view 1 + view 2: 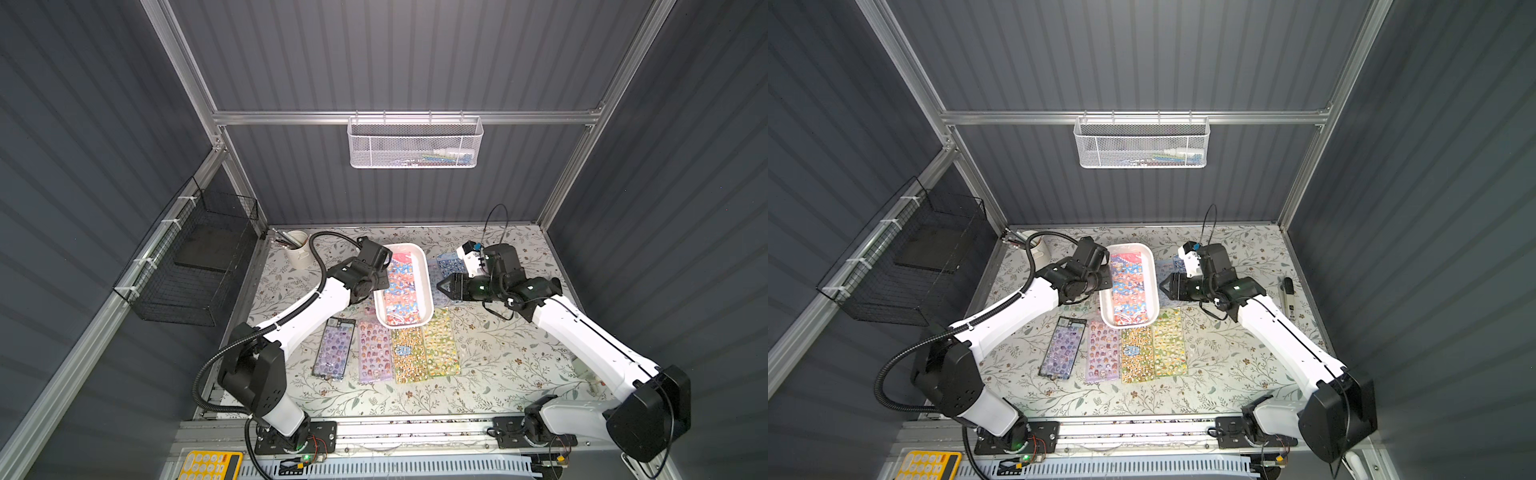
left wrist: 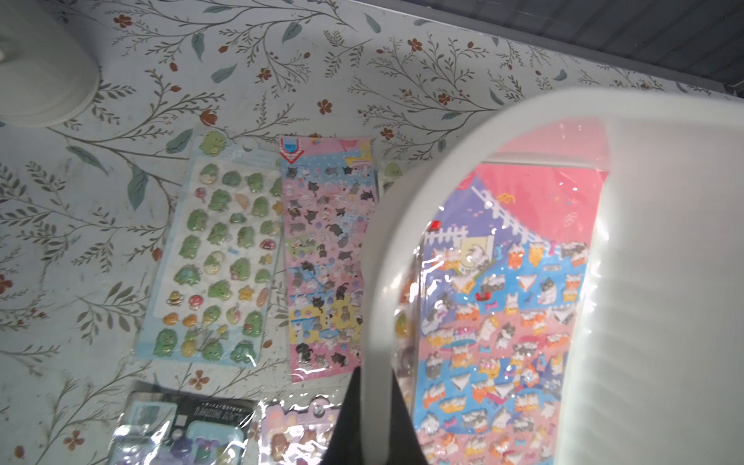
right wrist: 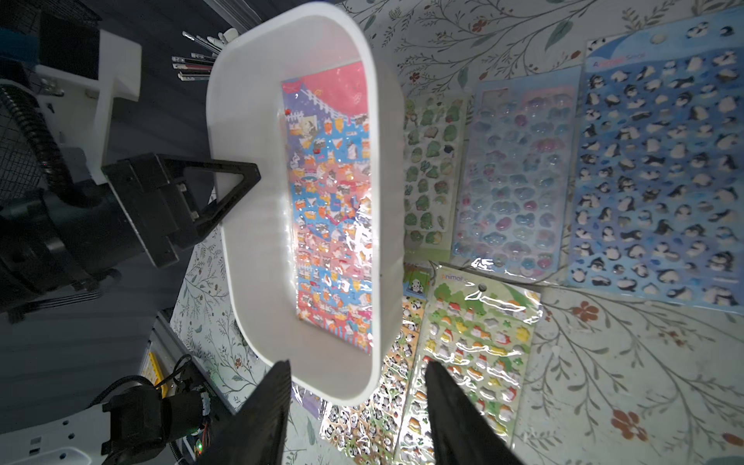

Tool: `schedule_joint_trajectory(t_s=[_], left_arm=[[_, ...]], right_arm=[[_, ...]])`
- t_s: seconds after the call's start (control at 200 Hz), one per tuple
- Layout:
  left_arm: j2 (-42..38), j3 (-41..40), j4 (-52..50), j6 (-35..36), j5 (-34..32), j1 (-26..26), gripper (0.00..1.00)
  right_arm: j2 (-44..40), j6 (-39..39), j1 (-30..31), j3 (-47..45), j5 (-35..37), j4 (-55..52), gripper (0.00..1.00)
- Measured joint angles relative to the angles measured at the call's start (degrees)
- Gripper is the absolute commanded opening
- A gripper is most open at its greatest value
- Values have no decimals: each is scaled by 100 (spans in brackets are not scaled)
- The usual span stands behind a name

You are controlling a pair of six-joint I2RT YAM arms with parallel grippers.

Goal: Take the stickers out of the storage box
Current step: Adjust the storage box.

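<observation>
My left gripper [image 2: 374, 382] is pinched tight on the left rim of the storage box [image 3: 257, 261], steadying it. My right gripper [image 3: 357, 368] hangs half open and empty at the box's right wall. One pink-and-blue cat sticker sheet [image 1: 401, 286] lies inside; the other stickers [image 1: 440, 345] lie around on the table. I judge this the last pick: my right fingers must clear the wall and nip the sheet's edge.
</observation>
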Motion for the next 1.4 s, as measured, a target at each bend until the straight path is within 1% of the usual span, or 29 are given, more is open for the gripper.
schedule_joint_trajectory(t_s=[0.105, 0.23, 0.41, 0.53, 0.665, 1.025, 1.171, 1.401], left_arm=[[264, 197, 39, -72, -52, -173, 0], [472, 485, 48, -127, -90, -304, 0], [494, 669, 140, -170, -120, -372, 0], [494, 673, 162, -190, -125, -372, 0], [503, 678, 195, -205, -118, -372, 0], [623, 680, 232, -234, -90, -479, 0], [623, 691, 236, -232, -90, -479, 0], [623, 691, 245, -232, 11, -507, 0]], right_arm=[[129, 0, 201, 164, 402, -83, 49], [315, -9, 240, 260, 824, -166, 45], [535, -2, 247, 264, 1272, -264, 42], [669, -28, 249, 345, 1462, -317, 36], [850, -44, 247, 511, 1576, -334, 35], [1475, -199, 42, 1322, 1766, -426, 24], [1609, -264, -11, 1469, 1777, -503, 20], [1775, -343, -98, 1692, 1775, -551, 16]])
